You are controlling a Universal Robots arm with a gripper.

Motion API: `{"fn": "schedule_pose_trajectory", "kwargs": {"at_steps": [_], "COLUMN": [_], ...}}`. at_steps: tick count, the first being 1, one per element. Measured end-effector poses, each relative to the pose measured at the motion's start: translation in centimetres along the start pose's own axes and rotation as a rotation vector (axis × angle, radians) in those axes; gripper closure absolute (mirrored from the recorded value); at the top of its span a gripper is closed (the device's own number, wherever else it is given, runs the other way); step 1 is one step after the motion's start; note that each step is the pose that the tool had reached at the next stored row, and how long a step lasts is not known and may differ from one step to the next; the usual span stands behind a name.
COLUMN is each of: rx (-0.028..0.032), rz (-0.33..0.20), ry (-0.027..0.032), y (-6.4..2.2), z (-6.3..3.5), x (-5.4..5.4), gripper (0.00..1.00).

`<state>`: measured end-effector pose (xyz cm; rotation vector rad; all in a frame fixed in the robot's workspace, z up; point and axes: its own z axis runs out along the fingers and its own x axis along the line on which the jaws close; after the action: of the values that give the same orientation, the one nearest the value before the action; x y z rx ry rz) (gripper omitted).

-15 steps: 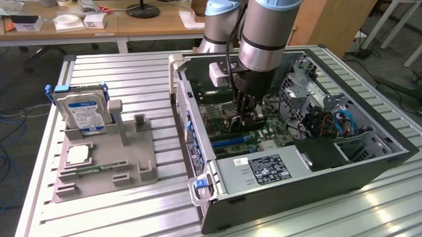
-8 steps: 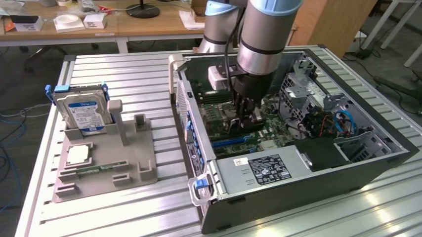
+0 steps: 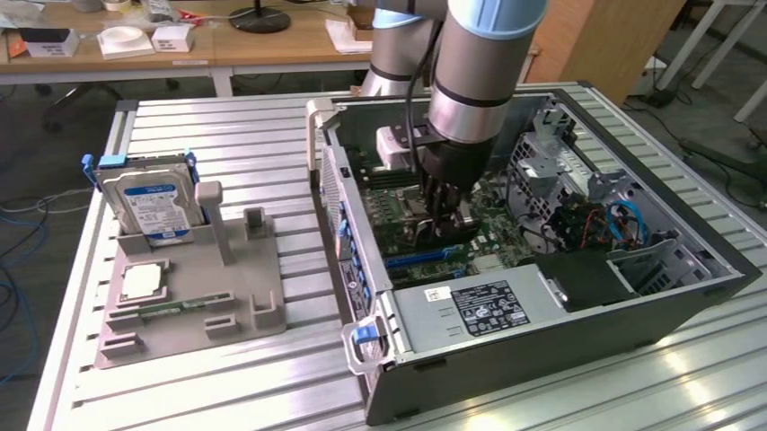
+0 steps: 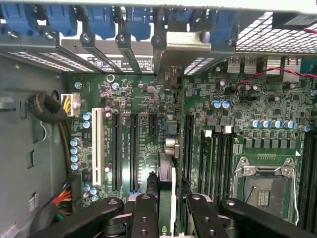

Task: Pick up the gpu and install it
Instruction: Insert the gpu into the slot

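Green circuit board fills the middle of your wrist view: the motherboard point(image 4: 148, 106), with its long black expansion slots point(image 4: 133, 148) running up the frame and the empty CPU socket point(image 4: 265, 186) at lower right. At the bottom centre you can see the jaws point(image 4: 167, 210) partly closed on the gpu point(image 4: 167, 178), which shows edge-on as a thin upright card between the two black fingers point(image 4: 141, 215), standing over the board just beside the slots. Its silver end bracket point(image 4: 185, 47) reaches the row of slot openings at the top of the frame, below the blue latches point(image 4: 101, 20).

In the exterior view, the arm point(image 3: 480, 72) drops from the top centre into the open computer case point(image 3: 671, 310), and the jaws point(image 3: 446, 220) sit low over the motherboard at frame centre. The power supply point(image 3: 480, 310) lies below them. At the left of the frame, the grey parts holder point(image 3: 240, 287) rests on the slatted metal counter point(image 3: 228, 126), carrying the hard drive point(image 3: 150, 202) upright and a CPU point(image 3: 144, 280) lying flat.
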<state>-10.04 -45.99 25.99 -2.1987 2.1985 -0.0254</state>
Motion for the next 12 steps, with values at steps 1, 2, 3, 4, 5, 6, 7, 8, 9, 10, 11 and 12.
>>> {"fn": "schedule_pose_trajectory", "kwargs": {"at_steps": [1,2,3,4,5,6,7,8,9,10,11,12], "rx": [0.0,0.0,0.0,0.0,0.0,-0.0001,-0.0001,-0.0001,0.0,-0.0001,-0.0001,-0.0001], "rz": [0.0,0.0,0.0,0.0,0.0,0.0,0.0,0.0,0.0,0.0,0.0,0.0], "ry": [0.0,0.0,0.0,0.0,0.0,0.0001,0.0002,0.0002,0.0001,0.0002,0.0002,0.0001], "y": [0.02,0.04,0.06,0.08,0.11,0.16,0.22,0.27,0.29,0.3,0.3,0.3], "z": [0.1,0.19,0.28,0.37,0.45,0.49,0.52,0.54,0.57,0.57,0.57,0.58], "x": [0.0,0.0,0.0,0.0,0.01,0.01,0.01,0.01,0.0,0.01,0.01,0.01], "gripper": [0.73,0.73,0.73,0.73,0.73,0.73,0.73,0.73,0.73,0.73,0.73,0.73]}}
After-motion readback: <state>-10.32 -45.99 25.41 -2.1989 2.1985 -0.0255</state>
